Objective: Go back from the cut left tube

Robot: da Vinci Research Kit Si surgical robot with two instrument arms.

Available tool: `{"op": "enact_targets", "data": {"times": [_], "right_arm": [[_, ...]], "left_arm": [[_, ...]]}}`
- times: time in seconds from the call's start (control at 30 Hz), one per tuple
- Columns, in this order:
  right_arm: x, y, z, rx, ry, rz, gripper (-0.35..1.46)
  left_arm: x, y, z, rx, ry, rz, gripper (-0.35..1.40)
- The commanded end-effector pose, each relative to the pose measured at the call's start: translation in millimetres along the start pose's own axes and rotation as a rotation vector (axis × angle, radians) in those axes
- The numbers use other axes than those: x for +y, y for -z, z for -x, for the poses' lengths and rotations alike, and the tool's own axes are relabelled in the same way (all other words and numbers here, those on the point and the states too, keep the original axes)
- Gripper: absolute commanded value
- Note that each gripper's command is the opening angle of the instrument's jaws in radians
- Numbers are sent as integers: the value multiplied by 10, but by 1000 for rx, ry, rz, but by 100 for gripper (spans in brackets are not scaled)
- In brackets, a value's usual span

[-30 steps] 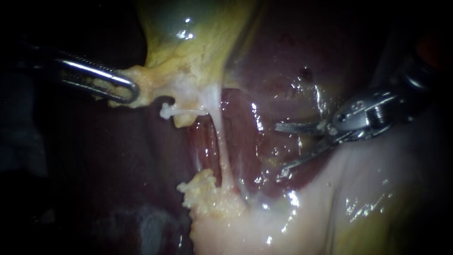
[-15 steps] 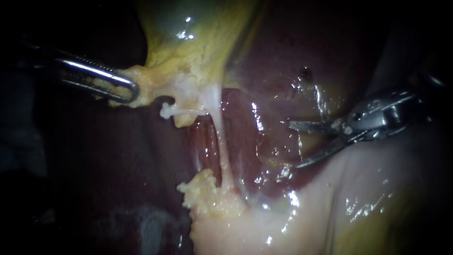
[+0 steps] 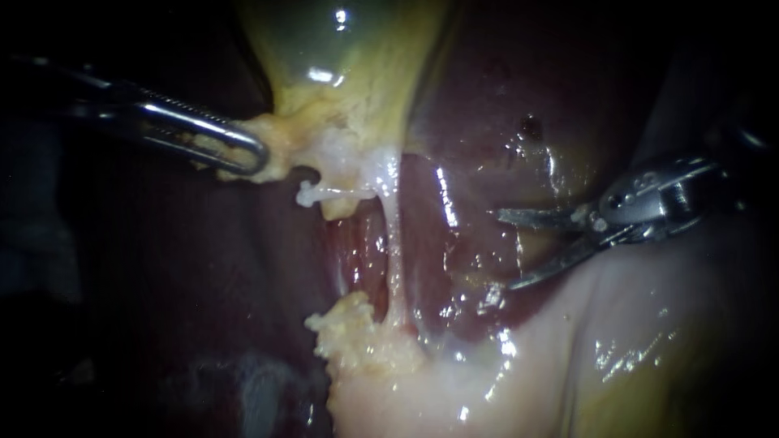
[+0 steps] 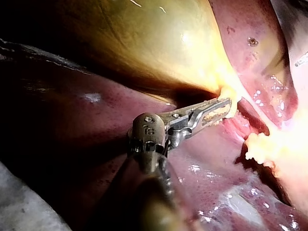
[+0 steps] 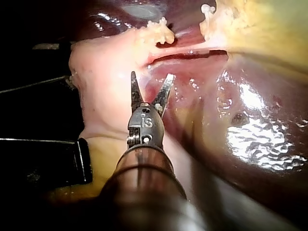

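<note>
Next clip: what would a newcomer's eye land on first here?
The yellow-green gallbladder at the endoscope view's top centre, its lower edge gripped by the left instrument, whose end effector is shut on it. Below, a thin pale tube stretches down across the dark red liver, a short free stub beside it. At right, the right instrument sits apart from the tube, blades open.

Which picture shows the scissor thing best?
The right wrist view: the right instrument is close up, both blades spread open. The endoscope view shows it side-on, dimmer. The left wrist view barely shows it, if at all.
</note>
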Motion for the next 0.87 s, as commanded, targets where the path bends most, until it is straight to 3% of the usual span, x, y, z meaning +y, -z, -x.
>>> {"op": "enact_targets", "data": {"times": [0.03,0.3,0.87], "right_arm": [[0,0,0,0,0,0,145],[1,0,0,0,0,0,145],[1,0,0,0,0,1,145]], "left_arm": [[-2,-3,3,-2,-8,-5,-35],[-15,-12,13,0,-39,-16,-35],[-15,-16,16,0,-46,-20,-35]]}}
